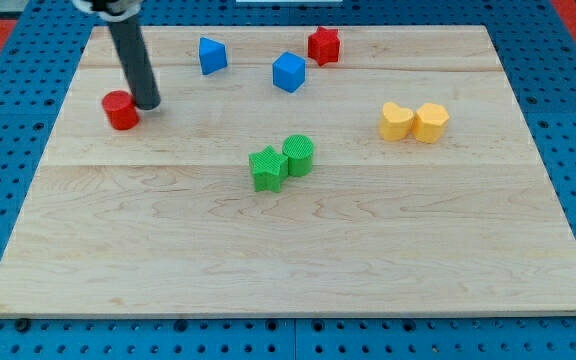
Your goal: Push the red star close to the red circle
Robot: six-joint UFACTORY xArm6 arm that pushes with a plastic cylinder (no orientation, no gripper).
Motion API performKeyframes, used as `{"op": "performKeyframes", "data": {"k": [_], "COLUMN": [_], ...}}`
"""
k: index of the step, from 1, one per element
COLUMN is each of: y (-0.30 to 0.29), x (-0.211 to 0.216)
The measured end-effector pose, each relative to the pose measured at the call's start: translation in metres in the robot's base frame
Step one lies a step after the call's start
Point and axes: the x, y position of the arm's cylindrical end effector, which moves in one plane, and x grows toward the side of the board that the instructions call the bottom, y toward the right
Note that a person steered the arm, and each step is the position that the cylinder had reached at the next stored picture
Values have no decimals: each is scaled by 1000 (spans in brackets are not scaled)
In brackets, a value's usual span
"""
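The red star [323, 45] sits near the view's top, right of centre. The red circle [120, 110] stands at the view's left. My tip [147, 103] rests on the board just right of the red circle, about touching it, and far to the left of the red star. The dark rod rises from the tip toward the view's top left.
A blue block [211, 55] and a blue cube [288, 72] lie between the red circle and the red star. A green star [267, 168] and green cylinder [299, 154] touch at centre. Two yellow blocks [413, 121] sit at right. The wooden board [288, 260] lies on blue pegboard.
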Motion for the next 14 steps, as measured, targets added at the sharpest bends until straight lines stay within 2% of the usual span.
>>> {"op": "performKeyframes", "data": {"k": [1,3,4,5,6,7,9,11,12,13,14], "y": [-13,173,233,266,269,227,239,128,97,94,94], "x": [2,-9,-39,-77,-122,-141,-160,-160,-158,-156,-131]}}
